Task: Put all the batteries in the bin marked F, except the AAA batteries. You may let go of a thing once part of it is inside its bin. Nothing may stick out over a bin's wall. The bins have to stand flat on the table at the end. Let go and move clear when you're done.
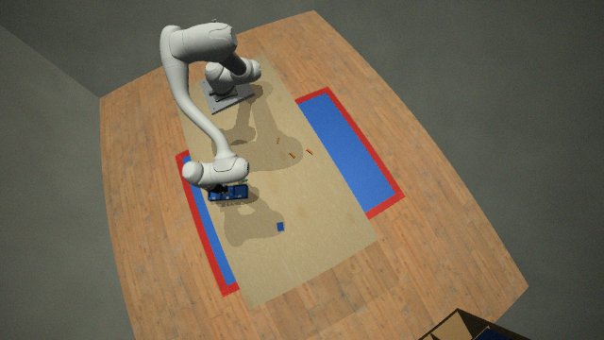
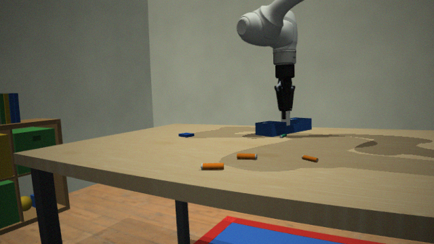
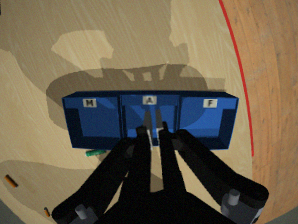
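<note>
A blue bin (image 3: 153,119) with three compartments stands on the table; the right one is marked F (image 3: 209,117). It also shows in the side view (image 2: 283,127) and from above (image 1: 228,193). My gripper (image 3: 153,118) points straight down with its tips at the middle compartment, near the front wall. Its fingers are nearly together and I see nothing between the grey pads (image 2: 286,119). Three orange batteries (image 2: 212,166) (image 2: 247,156) (image 2: 310,158) lie on the table away from the bin. A small green battery (image 2: 283,135) lies on the table beside the bin.
A small flat blue block (image 2: 186,134) lies on the table away from the bin. The arm's base (image 1: 226,94) stands at the far end of the table. A shelf with coloured boxes (image 2: 20,146) stands beside the table.
</note>
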